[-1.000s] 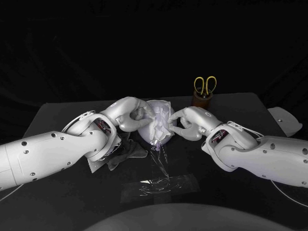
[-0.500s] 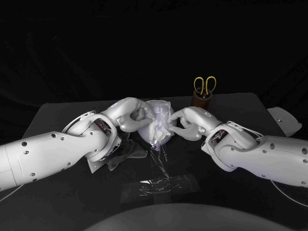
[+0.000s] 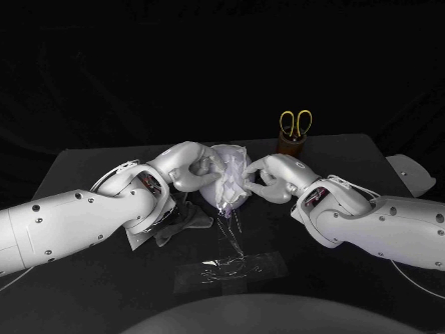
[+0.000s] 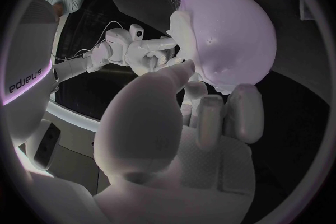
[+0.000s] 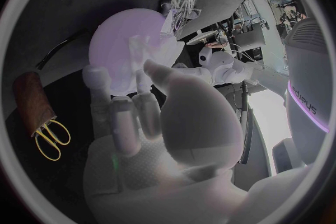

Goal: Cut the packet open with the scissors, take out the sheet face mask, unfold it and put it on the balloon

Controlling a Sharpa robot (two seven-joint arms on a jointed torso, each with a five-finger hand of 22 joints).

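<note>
Balloon (image 3: 229, 189) has the left hand's (image 3: 188, 167) thumb and fingers (image 4: 241, 109) at its mask's edge. Sheet face mask (image 3: 229, 154) on it is pinched by the right hand (image 3: 270, 175). Scissors (image 3: 295, 123) are stood behind.

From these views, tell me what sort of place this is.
Probably a robotics lab test bench: a black table before dark surroundings, the left hand and right hand meeting at a balloon, and scissors parked in a brown holder.

place: lab-like robot test stand | seen: matte black rectangular table (image 3: 82, 165) | plain black backdrop (image 3: 222, 62) rising behind the table's far edge and corners
</note>
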